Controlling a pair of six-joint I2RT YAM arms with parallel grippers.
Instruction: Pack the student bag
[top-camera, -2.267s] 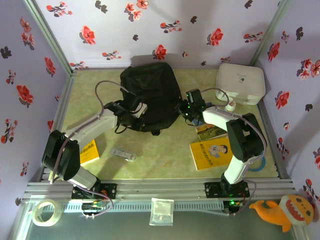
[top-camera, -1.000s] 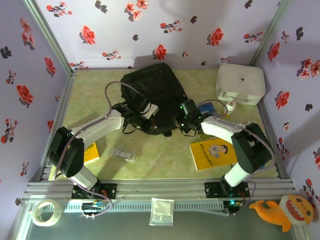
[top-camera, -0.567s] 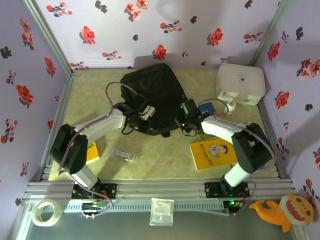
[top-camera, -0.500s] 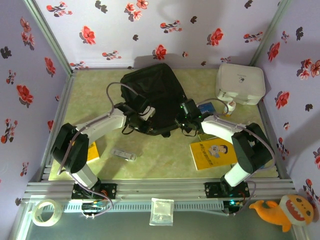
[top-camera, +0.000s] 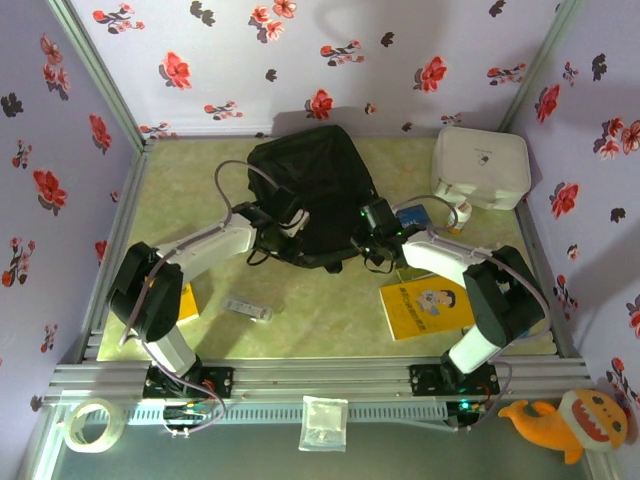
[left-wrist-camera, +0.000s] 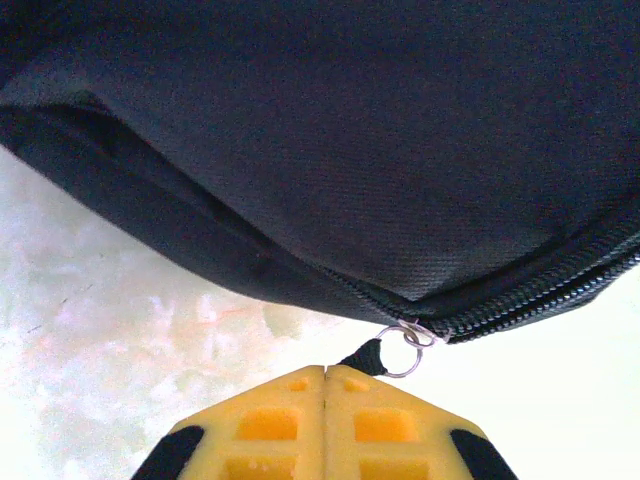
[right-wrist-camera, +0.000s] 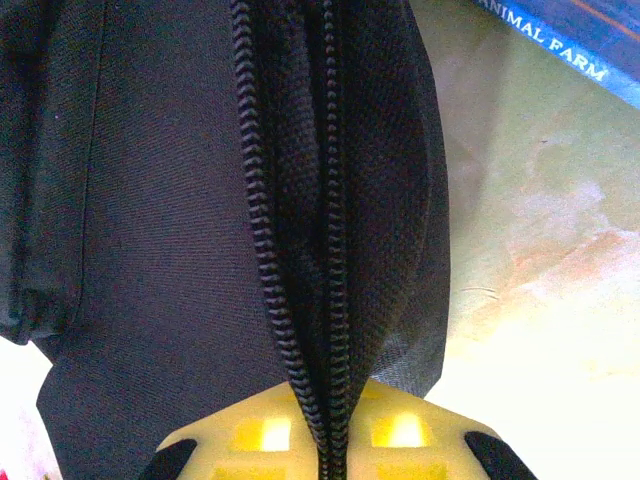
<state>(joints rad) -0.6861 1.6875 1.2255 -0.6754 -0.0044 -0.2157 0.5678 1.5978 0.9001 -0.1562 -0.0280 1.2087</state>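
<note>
Centrally placed, student bag (top-camera: 305, 190): black fabric, lying flat at the far middle of the green table (top-camera: 330, 325), with an arm reaching in at each near corner.

Left gripper (left-wrist-camera: 325, 378): at the bag's near left edge, low over the table. Its yellow pads (left-wrist-camera: 270, 420) are pressed together on the black cord of the zip pull (left-wrist-camera: 368, 355).

Right gripper (right-wrist-camera: 322, 405): at the bag's near right edge, jaws clamped on the bag's zip (right-wrist-camera: 262, 250). The two rows of teeth run up from between the pads.

White hard case (top-camera: 480, 165): far right corner, well apart from the bag.

Blue book (right-wrist-camera: 560, 40), lettered ANIMAL FARM: just right of the bag.

Yellow book (top-camera: 425, 305): near right, lying flat.

Yellow flat item (top-camera: 182, 302): near left, partly under the left arm.
</note>
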